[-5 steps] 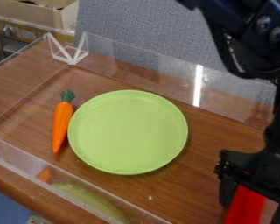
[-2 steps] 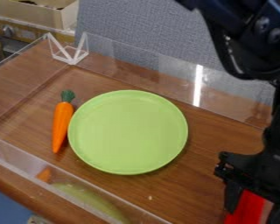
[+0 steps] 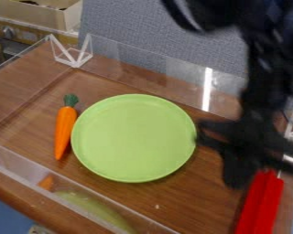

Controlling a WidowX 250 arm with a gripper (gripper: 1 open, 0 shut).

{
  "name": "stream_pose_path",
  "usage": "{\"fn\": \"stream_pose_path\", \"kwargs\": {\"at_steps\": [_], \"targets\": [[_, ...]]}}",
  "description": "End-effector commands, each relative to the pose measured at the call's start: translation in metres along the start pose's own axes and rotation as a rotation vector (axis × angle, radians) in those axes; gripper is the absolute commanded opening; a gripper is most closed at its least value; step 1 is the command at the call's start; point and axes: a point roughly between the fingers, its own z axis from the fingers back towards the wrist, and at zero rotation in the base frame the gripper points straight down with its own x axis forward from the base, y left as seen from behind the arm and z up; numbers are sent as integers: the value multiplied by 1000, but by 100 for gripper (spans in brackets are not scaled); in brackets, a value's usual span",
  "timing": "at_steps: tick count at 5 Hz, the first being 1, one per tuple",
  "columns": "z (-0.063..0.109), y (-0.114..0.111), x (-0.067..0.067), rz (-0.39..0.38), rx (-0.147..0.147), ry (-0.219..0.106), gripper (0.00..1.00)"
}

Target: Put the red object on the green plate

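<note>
One blurred end effector [image 3: 249, 164] hangs above the red bar [image 3: 259, 206], closed, its grasp unclear; the green plate [image 3: 133, 138] holds nothing.

The robot's arm [image 3: 262, 55] was black to very dark charcoal, its upper part smooth and rounded, with a pale, light-coloured patch along one edge. Toward its lower end the body was bulky and dark, with blocky, uneven outlines. Finer details, including any screws or markings, were too blurred to make out on the dark surface.
</note>
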Motion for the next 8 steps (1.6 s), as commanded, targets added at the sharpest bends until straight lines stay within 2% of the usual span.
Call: {"fn": "stream_pose_path", "kwargs": {"at_steps": [1,2,5,6,7,8], "targets": [[34,38,11,100,-16,-74,0],[32,41,16,136,-26,-81,0],[6,-3,22,103,-41,-51,0],[7,-3,28,117,-49,-57,0],[20,14,33,147,-53,-77,0],[21,19,39,165,-63,-83,0]]}}
